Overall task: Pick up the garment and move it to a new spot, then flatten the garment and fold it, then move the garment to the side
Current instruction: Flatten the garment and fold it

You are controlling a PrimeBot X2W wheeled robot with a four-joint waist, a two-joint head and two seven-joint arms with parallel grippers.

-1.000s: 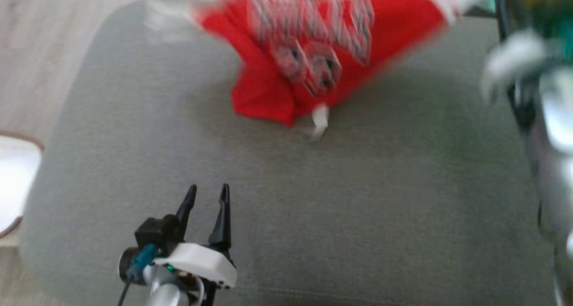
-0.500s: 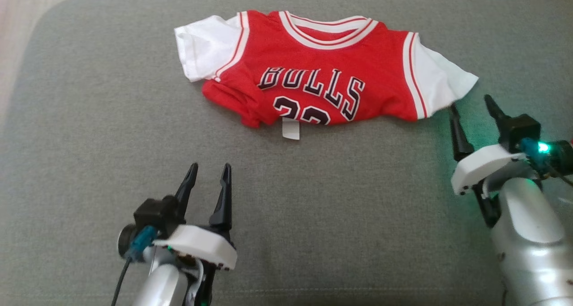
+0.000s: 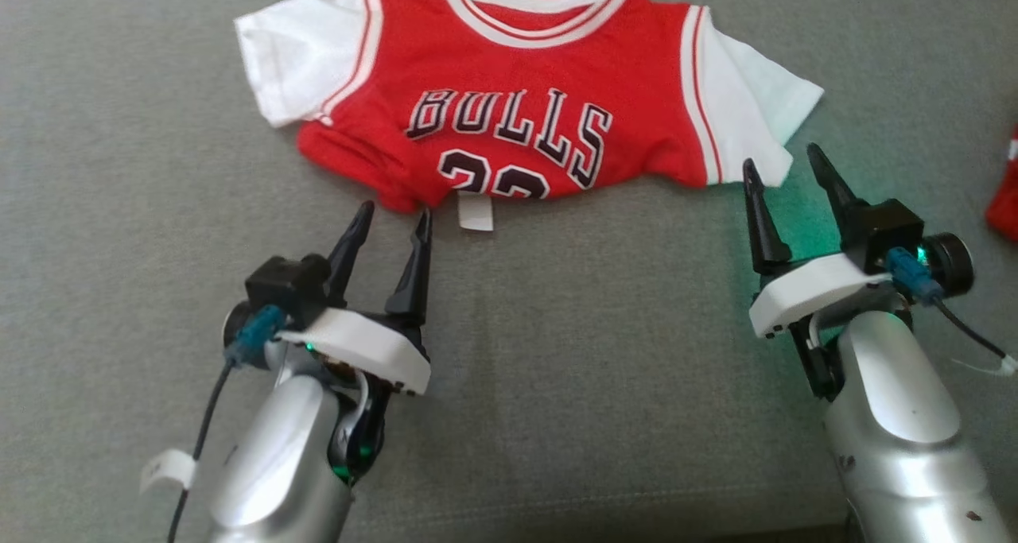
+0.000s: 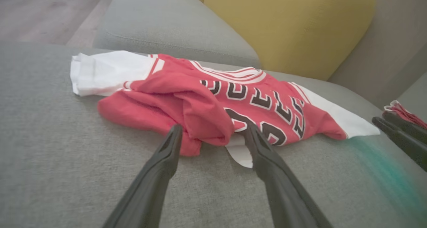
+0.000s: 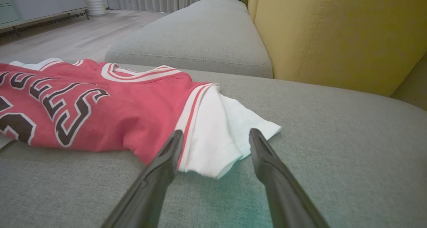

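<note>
Plainly, grey cushion point(image 3: 596, 352) bears the jersey point(image 3: 509, 74), yellow backrest point(image 5: 333, 31) behind; left tool point(image 3: 396, 209) and right tool point(image 3: 781, 156) gape empty.

Soft, even daylight fills the room, bright without glare, and the garment point(image 3: 517, 58) throws only a thin shadow on the grey sofa seat point(image 3: 596, 352). A green glow by the right claw point(image 3: 780, 158) tints the fabric beside it. The head view is sharp. The wrist views bend at their edges, and whatever sits nearest the lens goes soft.

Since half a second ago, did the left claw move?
Yes: the left claw advanced toward the jersey; its tips now reach the bunched hem.
</note>
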